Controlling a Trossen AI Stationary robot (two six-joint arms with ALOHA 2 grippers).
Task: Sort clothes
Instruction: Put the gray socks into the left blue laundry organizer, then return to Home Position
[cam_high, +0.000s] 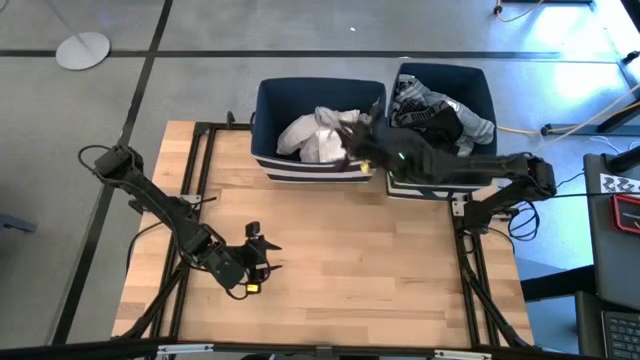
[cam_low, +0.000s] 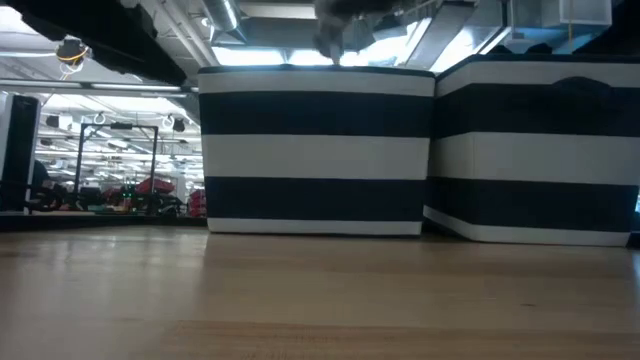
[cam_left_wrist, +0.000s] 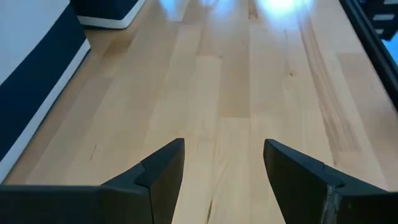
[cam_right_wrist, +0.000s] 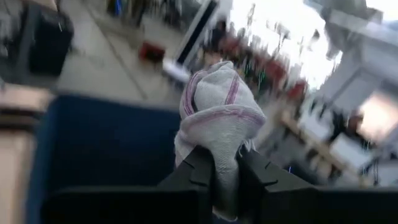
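My right gripper (cam_right_wrist: 225, 155) reaches from the table's right over the left navy bin (cam_high: 262, 110) and is shut on a white cloth with thin pink stripes (cam_right_wrist: 214, 106). In the high view it (cam_high: 352, 140) is over a heap of white pieces (cam_high: 312, 138) that lies in that bin. The right navy bin (cam_high: 485, 95) holds dark and grey garments (cam_high: 435, 115). My left gripper (cam_high: 265, 254) is open and empty, low over the bare table at the near left; it also shows in the left wrist view (cam_left_wrist: 224, 149). My right gripper pinches a bunched part of the striped white cloth (cam_right_wrist: 225, 163) between its two fingers, several layers gathered together. The rest of the cloth bulges out past the fingertips in a rounded wad. In the low view the cloth (cam_low: 340, 30) shows above the left bin's rim.
The two bins stand side by side at the table's far edge, their white-striped walls (cam_low: 315, 150) facing the near side. The wooden tabletop (cam_high: 380, 270) lies between the bins and the near edge. A black frame rail (cam_high: 470, 270) runs along the right.
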